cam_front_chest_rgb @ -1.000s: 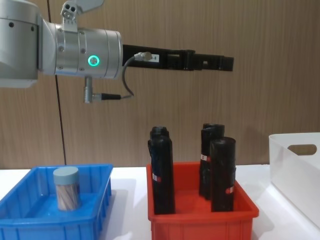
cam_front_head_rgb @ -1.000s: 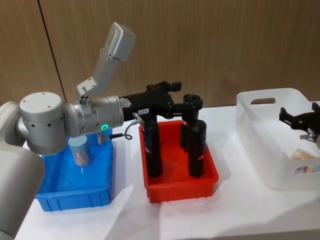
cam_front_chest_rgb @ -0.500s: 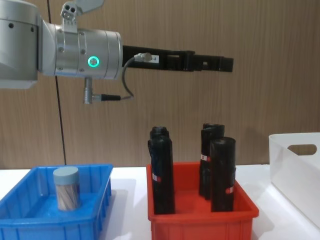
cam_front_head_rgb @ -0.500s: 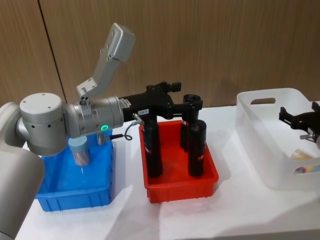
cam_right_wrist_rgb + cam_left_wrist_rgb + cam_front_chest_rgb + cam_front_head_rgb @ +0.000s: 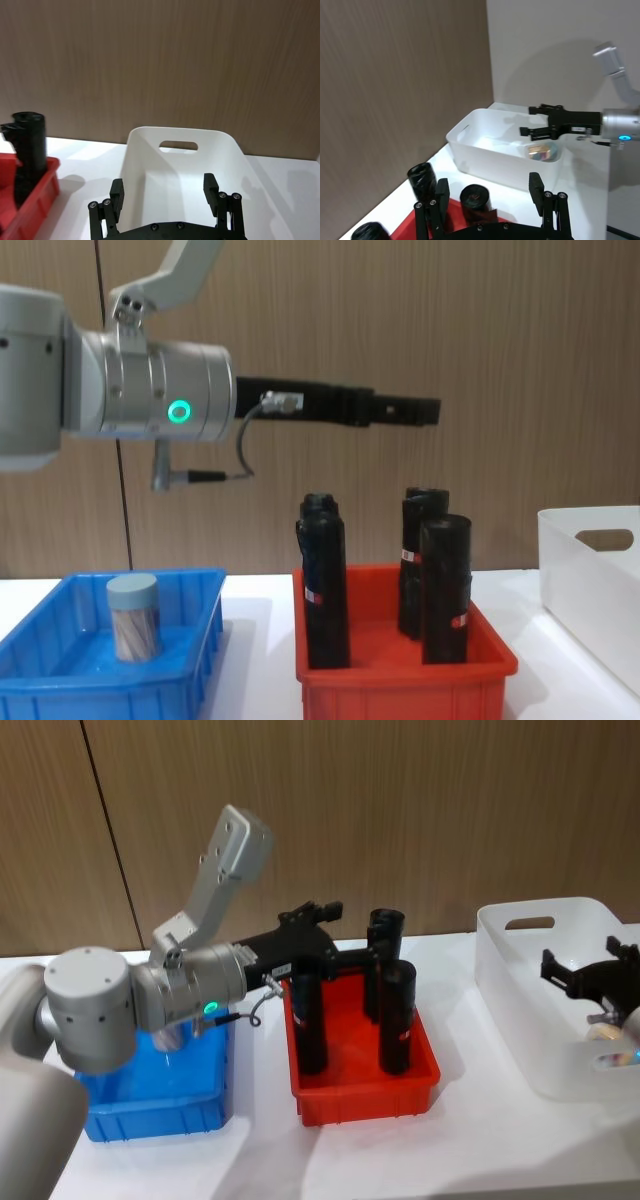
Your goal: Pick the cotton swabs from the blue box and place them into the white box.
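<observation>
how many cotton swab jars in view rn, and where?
2. One cotton swab jar stands upright in the blue box; a second jar lies in the white box. More may sit hidden in the white box.

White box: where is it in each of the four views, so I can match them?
Head view: white box at the right edge, right gripper above it.
Chest view: white box at the lower right edge.
Left wrist view: white box beyond the black rolls.
Right wrist view: white box straight ahead of that gripper.
Shared landmark: red bin beside it.
</observation>
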Robot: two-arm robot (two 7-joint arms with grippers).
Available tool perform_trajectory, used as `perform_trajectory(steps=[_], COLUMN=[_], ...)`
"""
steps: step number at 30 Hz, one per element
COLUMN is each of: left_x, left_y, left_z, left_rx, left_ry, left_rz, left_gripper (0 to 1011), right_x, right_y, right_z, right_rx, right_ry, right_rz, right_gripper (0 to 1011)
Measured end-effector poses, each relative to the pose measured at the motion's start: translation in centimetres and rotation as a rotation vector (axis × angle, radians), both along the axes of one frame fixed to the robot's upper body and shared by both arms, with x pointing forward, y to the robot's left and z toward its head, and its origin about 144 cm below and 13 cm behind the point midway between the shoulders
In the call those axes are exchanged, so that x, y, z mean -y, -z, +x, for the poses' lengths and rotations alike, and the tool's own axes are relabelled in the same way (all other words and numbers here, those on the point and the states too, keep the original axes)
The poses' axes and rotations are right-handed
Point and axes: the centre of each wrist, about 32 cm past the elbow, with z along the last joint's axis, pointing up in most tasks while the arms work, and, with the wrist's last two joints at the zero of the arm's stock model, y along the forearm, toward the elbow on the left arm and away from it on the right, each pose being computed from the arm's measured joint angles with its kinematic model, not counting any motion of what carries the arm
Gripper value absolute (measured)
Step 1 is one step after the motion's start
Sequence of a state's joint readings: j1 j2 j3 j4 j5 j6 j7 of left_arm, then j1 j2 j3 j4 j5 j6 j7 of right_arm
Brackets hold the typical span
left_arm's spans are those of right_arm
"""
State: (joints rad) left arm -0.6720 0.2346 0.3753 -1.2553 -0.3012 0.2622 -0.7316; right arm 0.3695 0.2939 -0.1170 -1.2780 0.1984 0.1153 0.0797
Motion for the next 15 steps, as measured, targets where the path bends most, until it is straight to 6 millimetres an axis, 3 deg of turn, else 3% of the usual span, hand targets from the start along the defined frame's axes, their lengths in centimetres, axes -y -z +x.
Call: perform_trajectory(steps=[15], left_x=[0.1], left_y=[2.9], left_z=[-2.9], left_rx=[0.066], left_ry=[-0.154], left_rz=[0.027], left_gripper=[1004], right_x=[-2.5], right_y=[0.6], right_z=[-3.9], right_rx=[0.045], right_ry=[-0.09], right_rz=[0.015], right_gripper=[1001])
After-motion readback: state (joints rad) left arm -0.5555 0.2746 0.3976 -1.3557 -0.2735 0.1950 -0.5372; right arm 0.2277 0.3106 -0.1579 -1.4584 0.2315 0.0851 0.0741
